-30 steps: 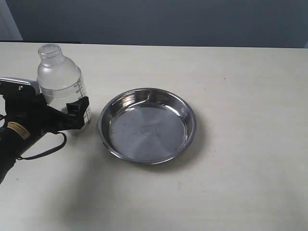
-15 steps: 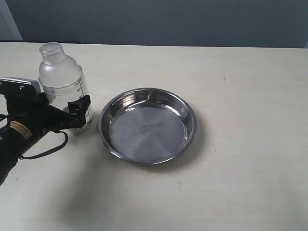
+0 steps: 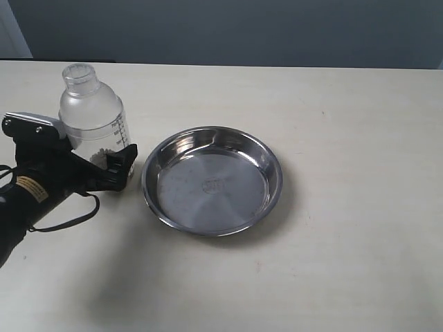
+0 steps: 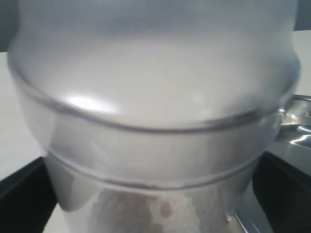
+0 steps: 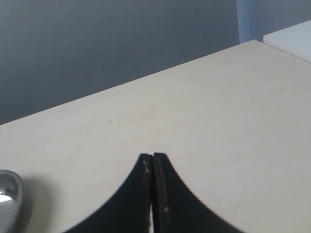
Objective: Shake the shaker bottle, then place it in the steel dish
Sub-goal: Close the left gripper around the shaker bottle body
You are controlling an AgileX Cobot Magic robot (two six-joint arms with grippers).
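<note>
- Steel dish point(image 3: 158, 207) in the exterior view lies flat on the pale table point(image 3: 346, 263), with bare table all round its rim to the right, the front and the back.
- Just left of that rim stands the shaker bottle point(image 3: 92, 114), upright and apart from the dish by a narrow strip of table.
- Black fingers of the left gripper point(image 3: 104, 164) stand wide open around the bottle low on its body; the arm hides its base, so whether it rests on the table is unclear.
- Left wrist view: the bottle point(image 4: 155, 121) fills the frame, a dark finger point(image 4: 24, 191) at each side of it, brown pellets point(image 4: 165, 211) low inside, and the dish rim point(image 4: 297, 127) close beside.
- Right wrist view: the right gripper point(image 5: 153, 158) has its jaws pressed together, holding nothing, above open table point(image 5: 218, 121); only an edge of the dish point(image 5: 7, 194) shows.
</note>
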